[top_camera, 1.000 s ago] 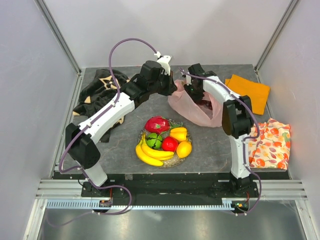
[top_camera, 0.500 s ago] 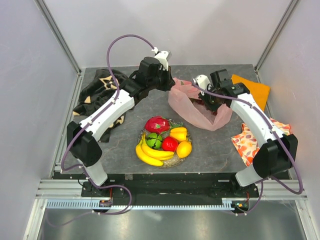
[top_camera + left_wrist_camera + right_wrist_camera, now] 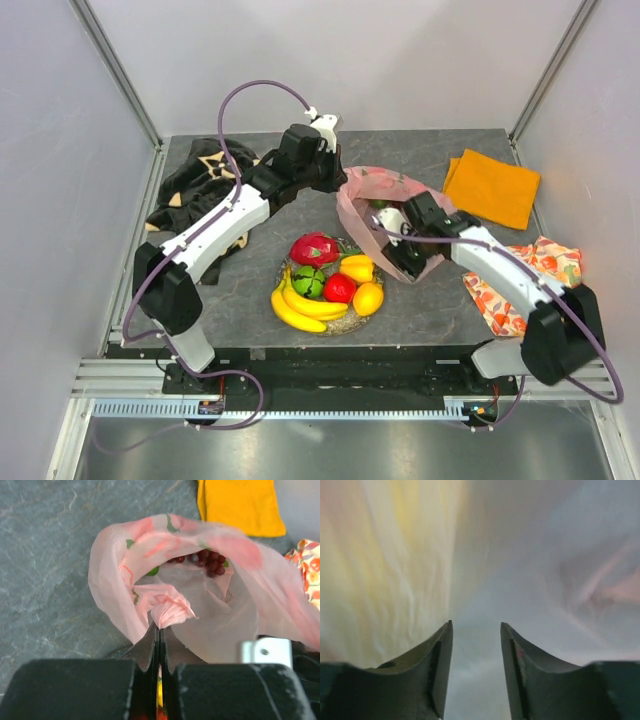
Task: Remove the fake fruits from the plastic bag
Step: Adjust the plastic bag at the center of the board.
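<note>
The pink plastic bag [image 3: 365, 200] lies behind the plate with its mouth held up. My left gripper [image 3: 337, 182] is shut on a bunched bit of the bag's rim [image 3: 167, 611]. Dark purple grapes [image 3: 207, 560] and a bit of green [image 3: 152, 571] show inside the bag. My right gripper [image 3: 400, 260] hangs low over the bag's near end. Its jaws are open with nothing between them [image 3: 476, 625], facing blurred pale plastic. Banana bunch [image 3: 300, 308], dragon fruit [image 3: 314, 248], green ball [image 3: 308, 281], red apple [image 3: 340, 288] and yellow-orange pieces [image 3: 358, 268] rest on the plate.
The silvery plate [image 3: 352, 322] sits at the table's near middle. An orange cloth [image 3: 492, 186] lies at the back right, and a floral cloth [image 3: 535, 268] sits partly under the right arm. A dark patterned cloth [image 3: 195, 185] lies at the back left.
The right arm swung from the bag's far side round to the right, then down to its near end, with the jaws now apart. The left gripper kept its hold on the rim.
</note>
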`<action>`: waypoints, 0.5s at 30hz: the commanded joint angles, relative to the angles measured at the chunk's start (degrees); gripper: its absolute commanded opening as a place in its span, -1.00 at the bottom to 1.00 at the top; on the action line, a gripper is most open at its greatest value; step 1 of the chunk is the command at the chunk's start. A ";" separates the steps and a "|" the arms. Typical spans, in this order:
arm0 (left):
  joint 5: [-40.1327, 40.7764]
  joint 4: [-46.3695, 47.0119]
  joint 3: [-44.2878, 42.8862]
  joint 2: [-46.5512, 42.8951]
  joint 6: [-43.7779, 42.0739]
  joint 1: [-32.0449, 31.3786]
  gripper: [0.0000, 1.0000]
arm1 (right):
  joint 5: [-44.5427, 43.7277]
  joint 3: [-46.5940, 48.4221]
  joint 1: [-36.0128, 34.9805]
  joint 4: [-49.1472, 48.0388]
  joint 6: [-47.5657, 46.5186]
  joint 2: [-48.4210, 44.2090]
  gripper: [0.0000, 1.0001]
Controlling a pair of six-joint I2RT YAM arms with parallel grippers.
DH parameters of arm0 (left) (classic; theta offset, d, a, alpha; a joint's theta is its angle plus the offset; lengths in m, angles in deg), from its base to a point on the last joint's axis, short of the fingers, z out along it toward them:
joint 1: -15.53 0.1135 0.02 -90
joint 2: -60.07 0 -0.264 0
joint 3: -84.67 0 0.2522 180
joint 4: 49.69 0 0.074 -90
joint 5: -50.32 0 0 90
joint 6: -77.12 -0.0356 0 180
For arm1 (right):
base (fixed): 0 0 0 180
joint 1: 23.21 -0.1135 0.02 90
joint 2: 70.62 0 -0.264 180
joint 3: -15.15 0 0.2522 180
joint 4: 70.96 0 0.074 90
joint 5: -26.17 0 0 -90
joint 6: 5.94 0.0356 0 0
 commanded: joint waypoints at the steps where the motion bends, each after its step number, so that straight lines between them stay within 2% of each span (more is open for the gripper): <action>1: 1.26 -0.52 2.55 -5.24 -2.36 0.28 -0.97 | -7.52 -5.61 1.15 -6.33 0.27 -9.25 0.18; 3: 0.65 -0.52 3.69 -5.68 -2.80 0.37 -0.97 | -8.85 -2.92 1.41 -9.44 -0.07 -6.81 0.31; 11: -1.64 -1.49 3.96 -6.30 -3.24 0.37 -0.97 | -6.21 16.86 2.02 -9.62 4.75 15.08 0.43; 15: -1.82 -1.22 4.31 -6.91 -3.77 0.37 -0.97 | -5.17 26.61 5.18 -7.61 7.57 26.31 0.43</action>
